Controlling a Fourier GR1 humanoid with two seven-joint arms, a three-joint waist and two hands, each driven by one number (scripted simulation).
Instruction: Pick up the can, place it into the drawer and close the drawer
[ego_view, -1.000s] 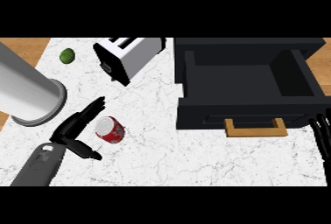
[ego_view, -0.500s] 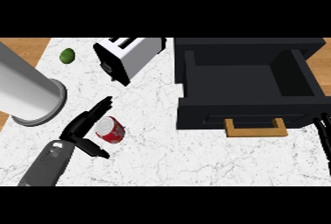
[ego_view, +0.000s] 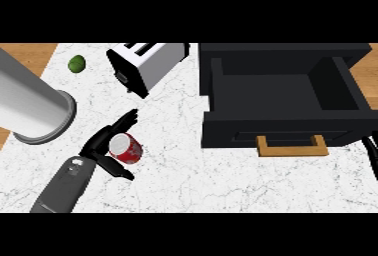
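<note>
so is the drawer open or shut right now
Open: the drawer is pulled out, its dark inside showing empty, wooden handle toward the robot.

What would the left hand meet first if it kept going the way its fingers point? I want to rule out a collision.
Probably the toaster. The left hand, open beside the can, points its fingers up and to the right across bare counter; heights are hard to judge.

Can: red body, white top. Drawer: black, with tan wooden handle; counter: white marble with grey veining. Toaster: white with black end; lime: green; left hand: black on a grey forearm.
</note>
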